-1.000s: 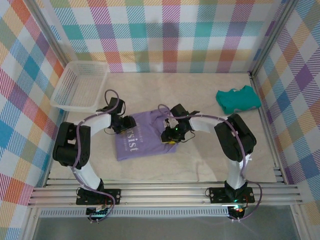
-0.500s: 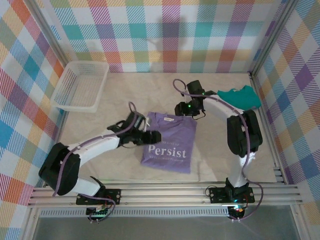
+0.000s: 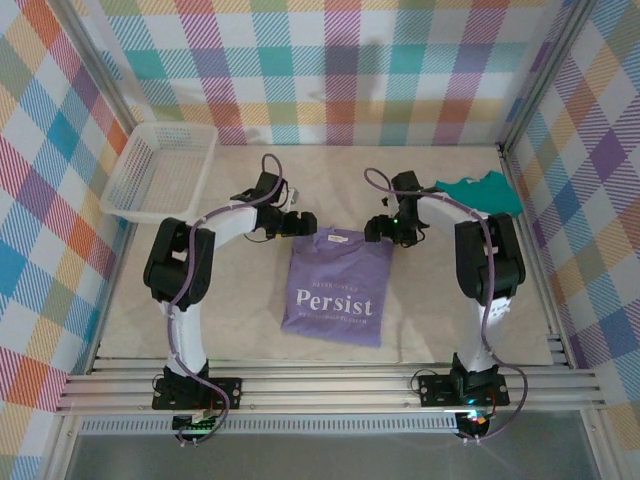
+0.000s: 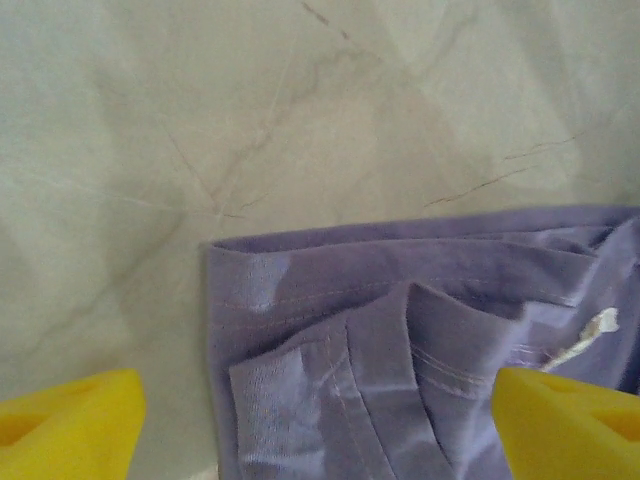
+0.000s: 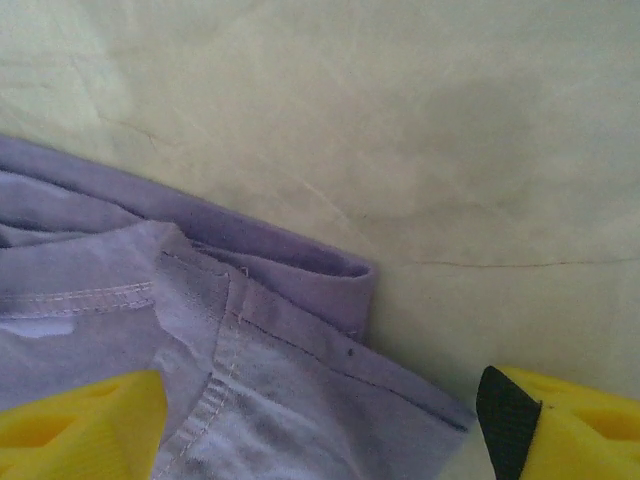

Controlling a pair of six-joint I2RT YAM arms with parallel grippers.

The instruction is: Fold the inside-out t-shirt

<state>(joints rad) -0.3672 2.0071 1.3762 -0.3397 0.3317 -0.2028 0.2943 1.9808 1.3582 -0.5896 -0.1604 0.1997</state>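
Showing the t-shirt (image 3: 335,290) print (image 3: 334,304) from above, stitched seams (image 5: 100,295) up close; left gripper (image 4: 315,425), right gripper (image 5: 320,425) spread wide, holding nothing; marbled table (image 3: 450,300), plaid walls (image 3: 350,70).

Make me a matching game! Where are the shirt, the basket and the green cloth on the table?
Things:
1. shirt
2. basket
3. green cloth

Places on the table:
a. far left corner
b. far right, by the wall
c. middle, lying flat with the word Persist on top

Pairs: 1-c, 2-a, 3-b
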